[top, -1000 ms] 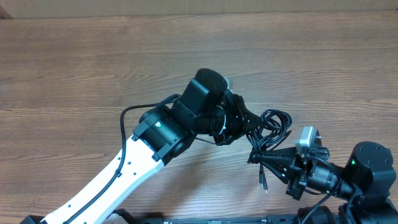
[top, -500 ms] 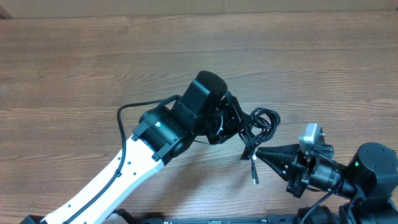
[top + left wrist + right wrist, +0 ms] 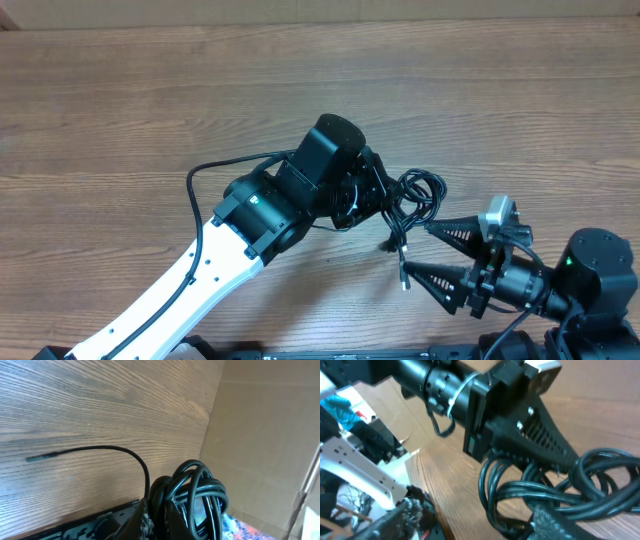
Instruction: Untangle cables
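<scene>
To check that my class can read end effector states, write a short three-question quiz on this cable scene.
1. True or false: the right end effector is shut on the cables.
2. Which grips the bundle of cables? A. left end effector B. right end effector C. neither
3. Fill in: the loose plug sits nearest the ____ end effector.

Key
1. False: its jaws stand apart, holding nothing.
2. A.
3. right.
</scene>
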Available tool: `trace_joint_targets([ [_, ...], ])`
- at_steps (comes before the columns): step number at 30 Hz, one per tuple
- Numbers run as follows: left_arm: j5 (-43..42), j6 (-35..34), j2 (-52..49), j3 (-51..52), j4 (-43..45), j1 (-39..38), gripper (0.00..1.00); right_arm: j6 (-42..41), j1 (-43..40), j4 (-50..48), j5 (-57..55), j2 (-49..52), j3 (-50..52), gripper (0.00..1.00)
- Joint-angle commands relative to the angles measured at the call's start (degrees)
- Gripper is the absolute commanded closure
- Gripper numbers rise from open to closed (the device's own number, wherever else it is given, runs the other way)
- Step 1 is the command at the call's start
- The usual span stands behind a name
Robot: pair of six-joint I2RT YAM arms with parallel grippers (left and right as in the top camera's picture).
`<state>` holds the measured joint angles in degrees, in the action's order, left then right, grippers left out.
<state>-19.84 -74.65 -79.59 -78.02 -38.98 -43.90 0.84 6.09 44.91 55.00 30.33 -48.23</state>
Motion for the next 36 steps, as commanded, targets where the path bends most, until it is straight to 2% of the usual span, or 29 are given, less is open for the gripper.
trace_joint_targets([
  [1,-0.52,-2.78,0.20,-0.42,2.05,0.00,0.96,3.37,0.33,1.60,-1.68,-0.09,-1.33,0.21],
  [9,-1.44,-5.57,0.20,-0.42,4.57,-0.59,0.96,4.17,0.33,1.70,-1.36,-0.09,-1.33,0.20],
  [12,-2.29,-6.91,0.20,-0.42,4.66,-1.51,0.96,4.17,0.33,1.73,-1.36,-0.09,-1.33,0.25],
  [16,-2.25,-7.43,0.20,-0.42,6.75,-3.08,0.96,4.17,0.33,0.63,-1.38,-0.09,-1.33,0.44],
  [20,-2.27,-7.43,0.20,-0.42,6.71,-3.39,0.96,4.17,0.33,0.68,-1.38,-0.09,-1.29,0.53],
  [23,-2.71,-7.63,0.20,-0.42,6.75,-3.45,0.96,4.17,0.33,0.66,-1.38,-0.09,-1.29,0.67],
  [27,-2.67,-7.69,0.20,-0.42,7.21,-3.89,0.96,4.17,0.33,-0.15,-1.36,-0.09,-1.29,0.78],
  [29,-2.60,-7.69,0.20,-0.42,7.76,-4.28,0.96,4.15,0.33,-0.11,-1.33,-0.09,-1.29,0.81],
  [32,-2.27,-7.69,0.20,-0.42,8.26,-5.01,0.96,4.13,0.33,-0.13,-1.20,-0.09,-1.29,0.96],
  [36,-1.31,-7.65,0.20,-0.42,9.03,-6.01,0.96,4.17,0.33,-0.28,-0.76,-0.09,-1.29,0.96],
])
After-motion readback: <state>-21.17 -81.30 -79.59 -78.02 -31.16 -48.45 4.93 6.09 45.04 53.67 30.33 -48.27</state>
